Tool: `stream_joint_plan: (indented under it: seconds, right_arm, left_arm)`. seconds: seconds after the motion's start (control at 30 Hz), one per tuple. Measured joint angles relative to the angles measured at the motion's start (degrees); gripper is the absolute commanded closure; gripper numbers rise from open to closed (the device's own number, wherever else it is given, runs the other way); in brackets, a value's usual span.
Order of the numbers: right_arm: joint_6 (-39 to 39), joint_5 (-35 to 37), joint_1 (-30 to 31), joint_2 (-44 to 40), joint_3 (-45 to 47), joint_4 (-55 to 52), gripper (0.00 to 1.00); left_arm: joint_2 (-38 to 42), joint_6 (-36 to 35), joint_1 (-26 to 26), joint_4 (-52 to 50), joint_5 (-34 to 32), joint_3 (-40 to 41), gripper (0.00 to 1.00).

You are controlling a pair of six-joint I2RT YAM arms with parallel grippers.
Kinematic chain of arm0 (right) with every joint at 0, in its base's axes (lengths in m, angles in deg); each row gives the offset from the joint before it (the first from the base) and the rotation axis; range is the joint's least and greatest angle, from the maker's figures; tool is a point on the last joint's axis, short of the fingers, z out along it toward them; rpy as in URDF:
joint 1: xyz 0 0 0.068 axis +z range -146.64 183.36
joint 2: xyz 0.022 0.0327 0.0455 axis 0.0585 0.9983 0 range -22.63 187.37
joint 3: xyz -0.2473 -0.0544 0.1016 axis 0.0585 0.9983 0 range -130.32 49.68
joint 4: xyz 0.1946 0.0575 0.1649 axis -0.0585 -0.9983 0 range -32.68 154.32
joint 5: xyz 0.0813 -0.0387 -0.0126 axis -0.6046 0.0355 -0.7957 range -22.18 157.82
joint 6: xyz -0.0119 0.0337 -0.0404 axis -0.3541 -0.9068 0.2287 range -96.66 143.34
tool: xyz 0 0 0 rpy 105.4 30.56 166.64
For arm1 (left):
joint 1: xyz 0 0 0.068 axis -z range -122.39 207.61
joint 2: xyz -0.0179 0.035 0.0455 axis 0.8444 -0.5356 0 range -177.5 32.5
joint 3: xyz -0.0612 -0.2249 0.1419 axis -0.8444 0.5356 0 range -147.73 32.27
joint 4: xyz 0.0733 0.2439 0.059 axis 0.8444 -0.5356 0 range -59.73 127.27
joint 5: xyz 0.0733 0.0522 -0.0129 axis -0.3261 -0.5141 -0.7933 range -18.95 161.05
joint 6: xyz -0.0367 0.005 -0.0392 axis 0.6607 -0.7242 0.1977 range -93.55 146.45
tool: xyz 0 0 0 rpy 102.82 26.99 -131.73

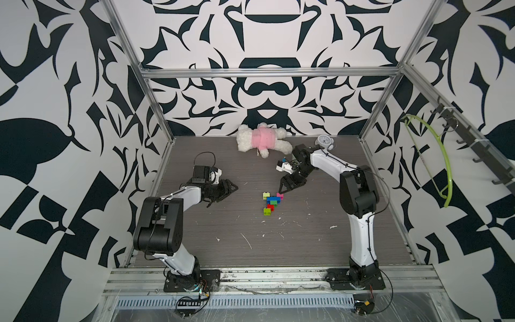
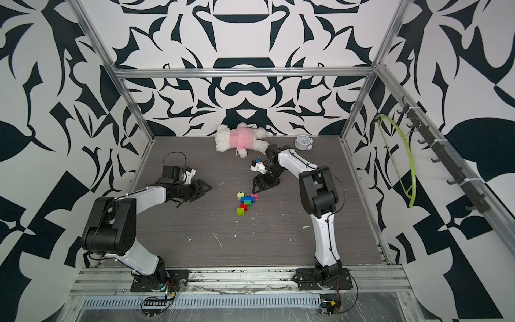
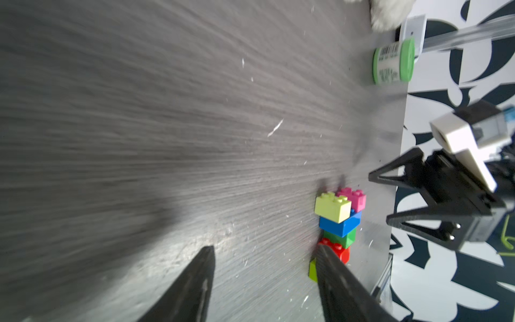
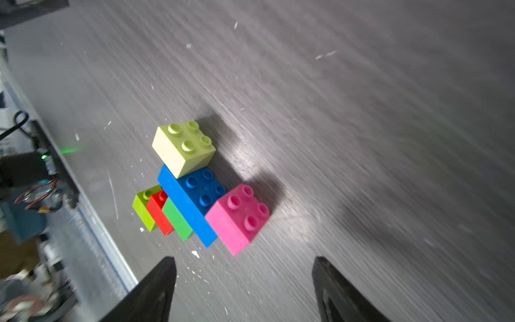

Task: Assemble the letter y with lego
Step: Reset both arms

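Right gripper (image 1: 281, 191) hangs just beside the pink brick (image 1: 280, 196), jaws apart and empty, and the right wrist view shows its fingers (image 4: 163, 281) short of the bricks. Left gripper (image 1: 232, 189) sits well apart, also spread, holding nothing. The letter y (image 1: 271, 202) lies on the grey table (image 1: 306, 239) between the arms. Its blue brick (image 4: 192, 195) carries pink and a yellow-green brick (image 4: 182, 147), with green, red and yellow-green as the stem.
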Motion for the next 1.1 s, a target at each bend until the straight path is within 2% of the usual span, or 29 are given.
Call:
stream_joint_plan:
  seconds: [0.03, 0.07, 0.1, 0.13, 0.37, 0.47, 0.6, 0.8, 1.0, 1.1]
  right_arm:
    - [-0.8, 1.4, -0.3, -2.1, 1.6, 1.8, 0.17]
    - [-2.0, 3.2, -0.7, -4.6, 3.8, 4.0, 0.10]
    - [-3.7, 5.1, -1.3, -7.4, 6.3, 6.5, 0.01]
    - [-4.9, 6.6, -1.9, -9.3, 8.2, 8.4, 0.00]
    - [-12.6, 23.0, -6.8, -23.2, 27.6, 30.1, 0.00]
    - [-14.5, 29.2, -7.5, -27.0, 36.5, 39.3, 0.02]
    - [-15.2, 36.7, -7.5, -31.0, 48.2, 52.0, 0.02]
    - [-14.8, 44.5, -7.5, -33.7, 56.0, 65.4, 0.01]
    - [-14.3, 49.2, -7.5, -36.3, 59.5, 74.2, 0.01]
    - [-14.3, 52.8, -7.5, -37.4, 60.5, 75.9, 0.01]
  left_arm:
    - [0.5, -1.0, -0.6, -0.6, -0.8, -0.8, 0.24]
    - [1.1, -1.9, -1.4, -1.5, -1.7, -1.8, 0.19]
    - [1.7, -3.1, -2.2, -2.1, -2.7, -2.7, 0.07]
    - [2.3, -4.3, -3.0, -2.4, -3.7, -3.4, 0.01]
    - [6.2, -12.8, -7.9, -2.7, -12.8, -3.8, 0.01]
    - [7.5, -16.2, -9.6, 1.0, -16.5, -0.5, 0.01]
    - [8.7, -19.4, -11.6, 9.8, -20.5, 7.9, 0.01]
    - [8.9, -21.2, -12.3, 23.1, -25.4, 17.4, 0.01]
    - [9.3, -20.0, -11.8, 34.4, -28.3, 20.5, 0.01]
    - [7.7, -21.7, -7.8, 45.0, -31.3, 23.6, 0.01]
